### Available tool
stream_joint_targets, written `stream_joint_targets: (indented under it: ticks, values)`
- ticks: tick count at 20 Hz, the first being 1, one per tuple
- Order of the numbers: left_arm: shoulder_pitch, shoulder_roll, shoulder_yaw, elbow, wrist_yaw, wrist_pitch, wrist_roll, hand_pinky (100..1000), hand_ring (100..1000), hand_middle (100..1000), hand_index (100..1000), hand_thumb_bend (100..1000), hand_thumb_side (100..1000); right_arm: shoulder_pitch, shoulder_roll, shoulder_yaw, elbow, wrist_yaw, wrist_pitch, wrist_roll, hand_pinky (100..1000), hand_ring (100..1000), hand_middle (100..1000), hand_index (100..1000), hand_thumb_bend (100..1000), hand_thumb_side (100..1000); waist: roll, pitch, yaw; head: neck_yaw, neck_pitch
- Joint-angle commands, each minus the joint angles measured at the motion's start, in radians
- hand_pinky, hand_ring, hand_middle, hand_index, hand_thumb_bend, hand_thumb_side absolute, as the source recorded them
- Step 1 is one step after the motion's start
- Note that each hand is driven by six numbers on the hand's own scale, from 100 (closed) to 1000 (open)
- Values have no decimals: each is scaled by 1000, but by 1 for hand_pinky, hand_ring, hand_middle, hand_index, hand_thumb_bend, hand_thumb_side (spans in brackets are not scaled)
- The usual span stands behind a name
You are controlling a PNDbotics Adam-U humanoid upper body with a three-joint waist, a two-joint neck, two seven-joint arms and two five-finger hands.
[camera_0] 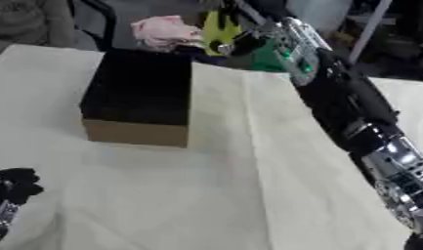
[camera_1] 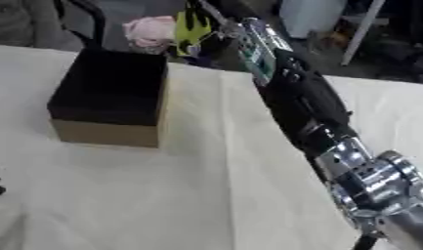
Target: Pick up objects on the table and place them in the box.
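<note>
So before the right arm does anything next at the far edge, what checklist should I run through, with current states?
1. Open brown cardboard box upright on the cream cloth-covered table: ok.
2. Box mouth unobstructed: ok.
3. Right hand beside the yellow-green object: ok.
4. Fingers actually closed on it: cannot tell.
5. Pink crumpled object beyond the box, apart from the hand: ok.
6. Left hand idle at lower left, away from the box: ok.

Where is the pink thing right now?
The pink thing is beyond the far edge of the table, just behind the box, beside a yellow-green object near the right hand.
</note>
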Motion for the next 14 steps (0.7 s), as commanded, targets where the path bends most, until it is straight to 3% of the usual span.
stream_joint_targets:
  ticks: [1, 8, 9, 12, 14]
  values:
    - [-9, 0, -4, -14, 6, -1, -7, 681, 576, 567, 680, 541, 617, -33, 23, 7, -2, 10, -12, 8, 613, 646, 271, 466, 429, 100, 10, -20, 4, -10, -3]
    - [-11, -6, -7, -14, 9, -1, -9, 681, 575, 567, 680, 541, 616, -16, 98, 37, 15, 42, -50, 32, 627, 671, 345, 540, 487, 140, 21, -18, 10, -19, -1]
    - [-10, -7, -7, -15, 10, -1, -10, 681, 575, 567, 680, 542, 617, -11, 105, 39, 19, 47, -54, 36, 637, 689, 420, 617, 540, 222, 23, -18, 9, -20, 0]
    - [-10, -8, -7, -14, 10, -1, -10, 681, 575, 567, 680, 542, 617, 1, 119, 40, 37, 56, -61, 45, 655, 725, 524, 720, 599, 281, 27, -16, 5, -19, 1]
    - [-10, -9, -6, -15, 10, -1, -10, 682, 575, 566, 680, 542, 617, 7, 121, 39, 46, 58, -64, 52, 694, 783, 698, 835, 678, 310, 29, -16, 1, -17, 2]
